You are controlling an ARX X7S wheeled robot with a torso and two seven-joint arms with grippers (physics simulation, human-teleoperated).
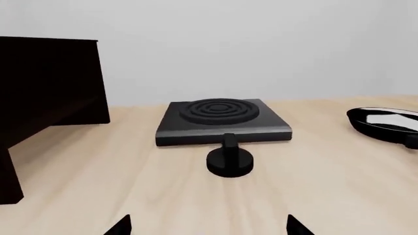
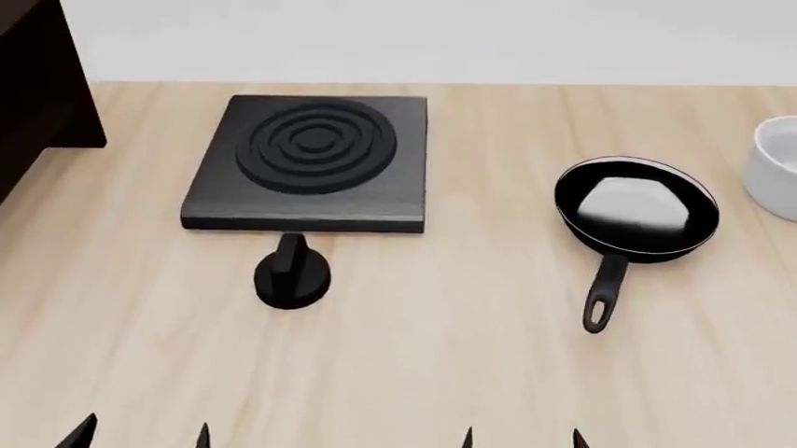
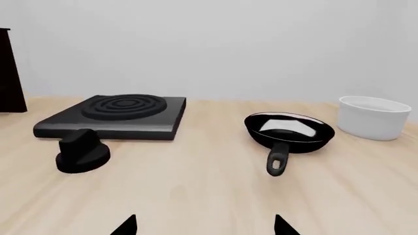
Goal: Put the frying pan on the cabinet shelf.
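My worktop of pale, matt wood (image 2: 498,355) shows a fine lengthwise grain. The small round black frying pan (image 2: 636,205) has a glossy inside that throws back a pale reflection, while the square black stove plate with concentric rings (image 2: 312,163) and its round black knob (image 2: 291,273) look matt. The white round bowl (image 3: 372,117) looks smooth like glazed ceramic, and the very dark brown wooden cabinet (image 1: 46,98) is dull and nearly black.

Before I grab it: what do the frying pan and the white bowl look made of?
Frying pan: likely coated metal, glossy black, since its inside throws a pale reflection; the thin handle looks matte black. White bowl: probably ceramic, smooth plain white with thick walls. These are renders, so both are guesses.
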